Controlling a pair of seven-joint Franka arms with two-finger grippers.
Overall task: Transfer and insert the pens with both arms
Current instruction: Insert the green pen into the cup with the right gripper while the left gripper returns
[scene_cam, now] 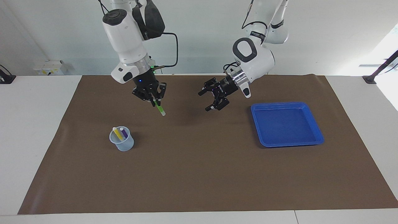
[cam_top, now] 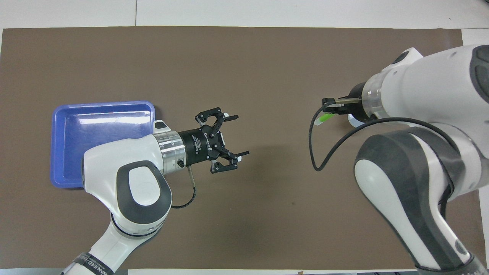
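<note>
Clamped on the green pen (scene_cam: 159,108), the right pincer (scene_cam: 153,99) was seen in the upper left of the facing view, over the brown mat (scene_cam: 199,174). The left pincer (scene_cam: 210,99) stood apart and empty, near the blue tray (scene_cam: 315,130). The insertion step was judged in hand. Next, the pen must be lowered, tip down, into the cup (scene_cam: 122,141), where the yellow pen (scene_cam: 117,133) and purple pen (scene_cam: 123,132) were standing.

Facing cam: high, across the surface, looking back at both arm bases and the rear wall. Overhead cam: above the robots' end, steeply down, closer in. Both cover the brown mat (scene_cam: 199,174) and blue tray (scene_cam: 317,137), half a turn apart.
</note>
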